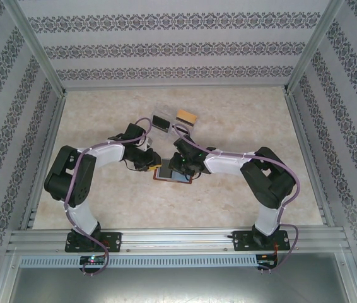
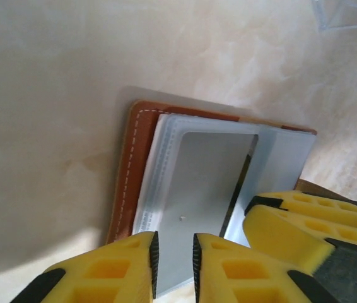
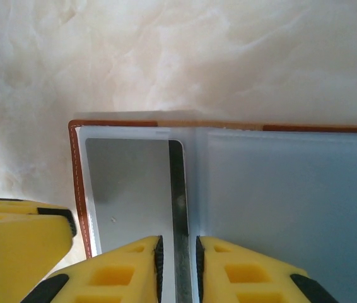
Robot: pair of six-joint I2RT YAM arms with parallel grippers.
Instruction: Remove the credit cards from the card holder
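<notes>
The card holder (image 1: 173, 175) is shown opened on the counter (image 1: 103, 208), grey credit card (image 3: 131, 189) not yet withdrawn; left fingers (image 2: 103, 271) and right fingers (image 3: 241, 271) are nearly closed, any grasp untellable, an edge pinch being required next.

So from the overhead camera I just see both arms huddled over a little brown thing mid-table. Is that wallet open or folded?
Observer: Open. Left wrist view: the card holder lies spread, blue-grey pockets up.
Visitor: Any card inside?
Observer: Yes, a grey credit card sits behind a clear pocket window, per the right wrist view.
Visitor: Has a claw grabbed it?
Observer: The right gripper straddles that card's inner edge, fingers nearly together; whether it pinches, I cannot tell.
</notes>
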